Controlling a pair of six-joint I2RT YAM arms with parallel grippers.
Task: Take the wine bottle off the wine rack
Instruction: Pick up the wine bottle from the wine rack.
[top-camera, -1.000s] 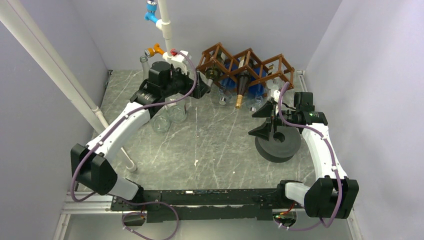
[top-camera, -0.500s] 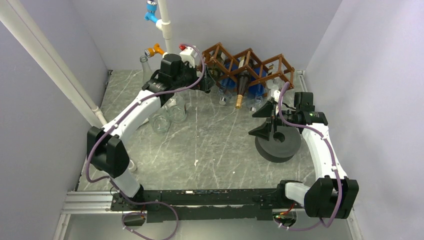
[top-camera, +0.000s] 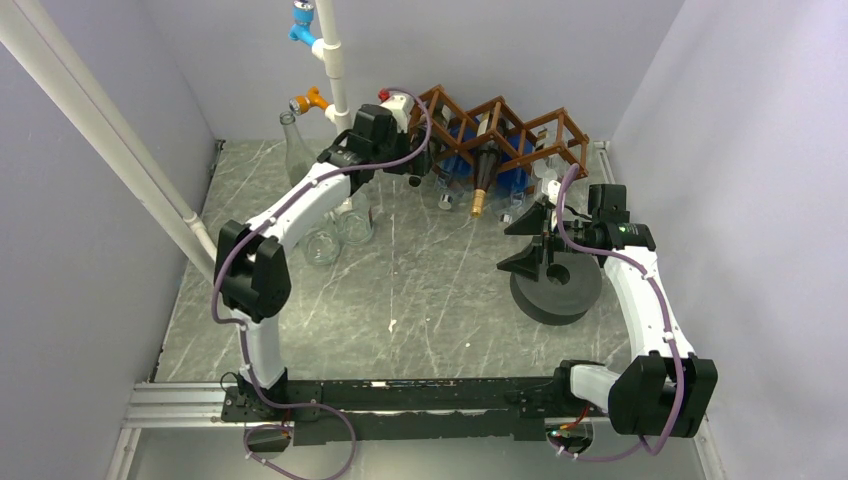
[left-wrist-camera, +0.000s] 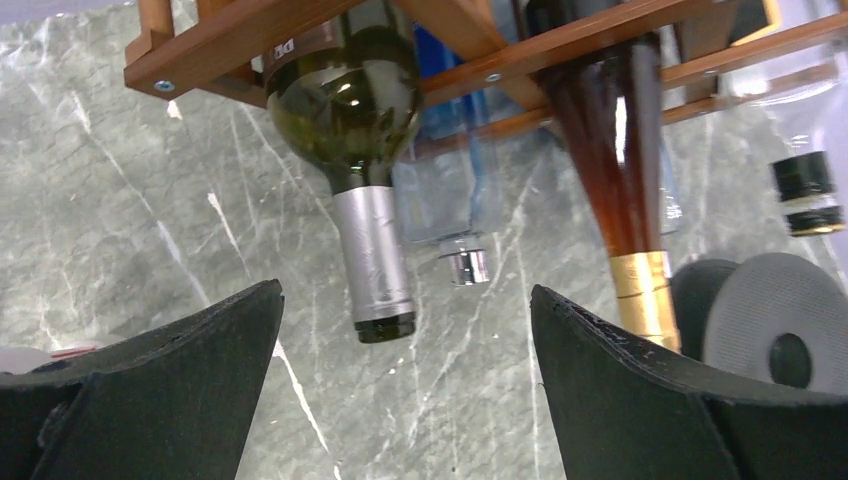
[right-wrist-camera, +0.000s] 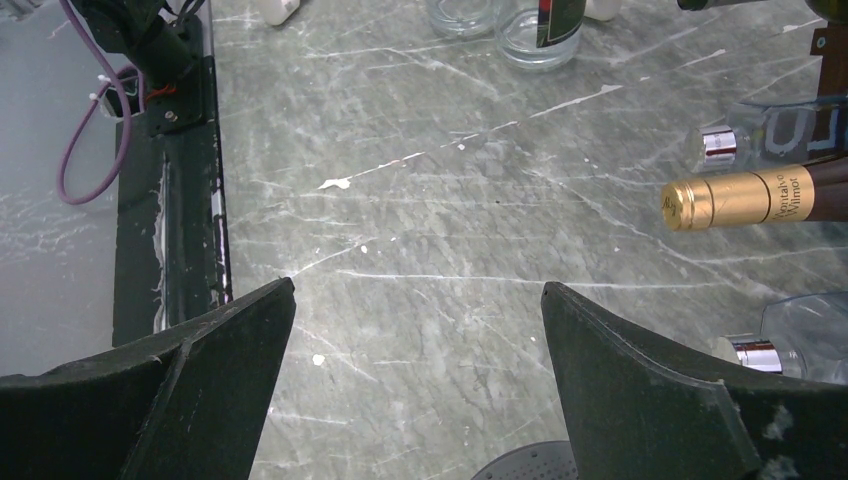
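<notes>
Wood up top: the wine rack (left-wrist-camera: 215, 42) was brown timber, smooth and satin, with a bright metal screw head at a slat end. The green wine bottle (left-wrist-camera: 345, 100) was dark glossy glass throwing back highlights, its neck wrapped in dull silver foil. The brown bottle (left-wrist-camera: 610, 130) shone amber, glossy too, and was capped in gold foil. The table (left-wrist-camera: 150, 230) looked like smooth grey marble with white veins. The left gripper (left-wrist-camera: 407, 295) had fingers (left-wrist-camera: 170, 390) of matt black, faintly grainy plastic.
</notes>
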